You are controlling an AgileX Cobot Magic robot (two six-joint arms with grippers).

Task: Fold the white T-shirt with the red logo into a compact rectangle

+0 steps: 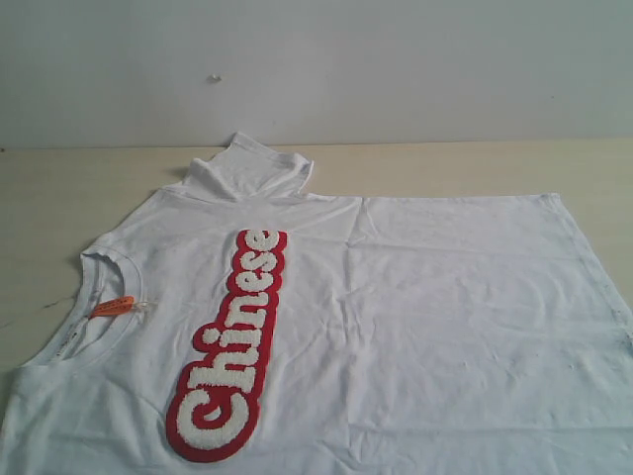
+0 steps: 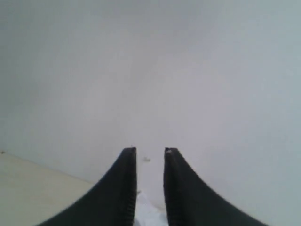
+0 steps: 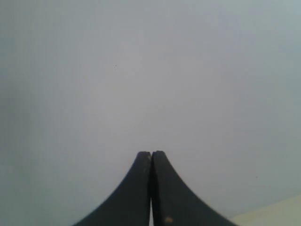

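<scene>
One task item, where is it? — A
Near edge first: the white T-shirt (image 1: 425,327) lies spread on the table (image 1: 40,198), front up. Its collar (image 1: 107,259) is at the left of the exterior view and its hem (image 1: 591,277) at the right. — B
Any writing? — A
The red logo (image 1: 232,346) reads "Chinese" in fuzzy white letters on a thick red outline. The C is nearest the camera and the last e is farthest. There's an orange tag (image 1: 114,305) inside the collar, print too small to read. Farther back one sleeve (image 1: 252,163) is folded up, bunched at the shirt's far edge. Beyond that is bare table, then a pale wall (image 1: 396,59). — B
Grippers? — A
Wrist views only. Left gripper (image 2: 150,151): jaws slightly apart with a narrow gap. A scrap of white cloth (image 2: 146,209) shows low in the gap; can't tell if it touches the fingers. Right gripper (image 3: 151,153): jaws pressed together, tips touching. Both face the wall. — B
</scene>
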